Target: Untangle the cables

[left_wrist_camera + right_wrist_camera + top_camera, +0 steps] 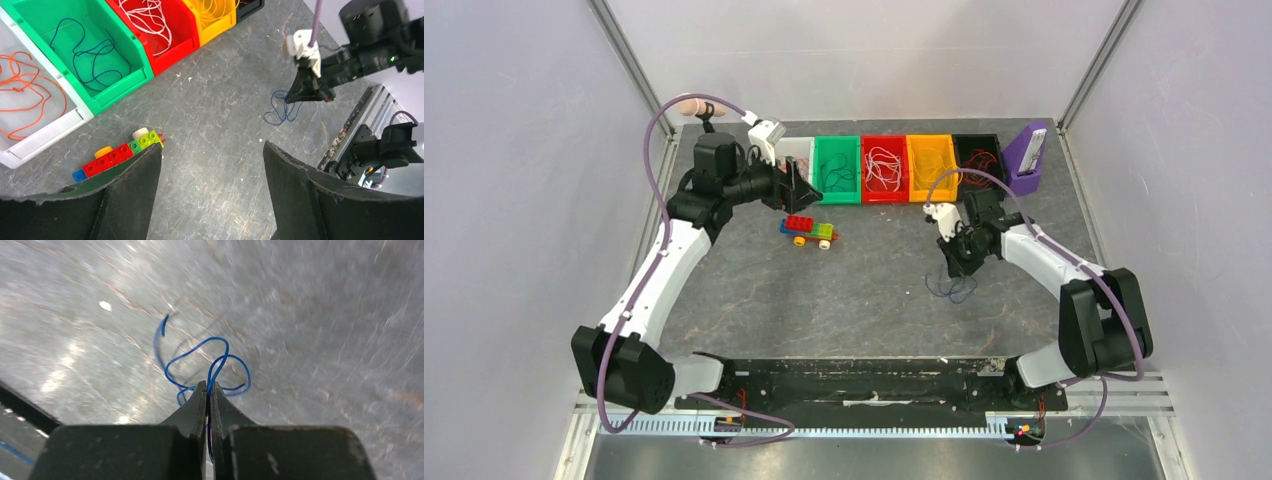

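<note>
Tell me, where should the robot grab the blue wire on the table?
Pinch the wire where its loops bunch together near the middle, coming from above. It is thin and lies in loose loops on the table, so a sideways approach would probably just push it along. The right gripper is shut on it there.

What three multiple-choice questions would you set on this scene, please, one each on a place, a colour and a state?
1. Where do the orange cables lie?
A. in the white bin
B. in the red bin
C. on the toy bricks

2. What colour is the cable in the right gripper?
A. red
B. blue
C. yellow

3. How does the left gripper stand?
A. open
B. shut on a brick
C. shut on a cable

Answers:
1. A, the orange loops lie on the white bin's floor.
2. B, a blue cable runs up from between the shut fingertips.
3. A, its fingers stand wide apart with nothing between them.
</note>
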Action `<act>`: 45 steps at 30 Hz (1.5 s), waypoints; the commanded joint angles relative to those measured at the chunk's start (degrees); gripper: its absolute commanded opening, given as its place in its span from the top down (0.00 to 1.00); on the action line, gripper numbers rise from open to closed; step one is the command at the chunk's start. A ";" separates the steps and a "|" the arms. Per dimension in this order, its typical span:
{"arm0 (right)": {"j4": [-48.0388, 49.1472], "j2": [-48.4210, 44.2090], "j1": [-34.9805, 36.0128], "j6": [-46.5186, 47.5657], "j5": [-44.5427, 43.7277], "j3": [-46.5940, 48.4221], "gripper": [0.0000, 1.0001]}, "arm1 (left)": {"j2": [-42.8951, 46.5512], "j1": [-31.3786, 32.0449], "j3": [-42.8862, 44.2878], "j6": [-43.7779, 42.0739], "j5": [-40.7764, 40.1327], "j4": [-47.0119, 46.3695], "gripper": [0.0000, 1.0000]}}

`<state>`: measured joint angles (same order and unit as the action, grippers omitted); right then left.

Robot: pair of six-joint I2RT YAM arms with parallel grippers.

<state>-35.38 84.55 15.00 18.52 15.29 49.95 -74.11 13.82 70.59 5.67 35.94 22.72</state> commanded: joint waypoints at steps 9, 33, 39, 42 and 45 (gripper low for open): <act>2.97 -11.64 3.06 13.86 39.61 11.63 1.00 | 0.12 9.97 1.16 -24.42 21.90 8.43 0.21; 8.34 -19.03 15.04 16.10 37.12 14.00 0.99 | 0.25 25.43 -9.70 -19.19 9.95 -11.85 0.98; 13.67 -17.94 10.86 5.09 26.96 15.58 0.22 | 0.28 17.19 -9.84 -4.94 6.76 -19.36 0.98; 18.13 -16.32 3.83 -1.70 27.95 16.41 0.05 | -3.98 13.52 -6.58 -2.29 -5.29 -19.64 0.98; 21.48 -13.91 -1.62 -7.28 25.25 16.50 0.02 | -11.25 13.14 0.64 -4.24 -21.04 -16.80 0.98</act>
<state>-21.37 68.07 18.87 21.28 44.99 64.03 -78.43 27.79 63.51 -1.43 34.59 7.40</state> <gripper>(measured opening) 0.973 0.037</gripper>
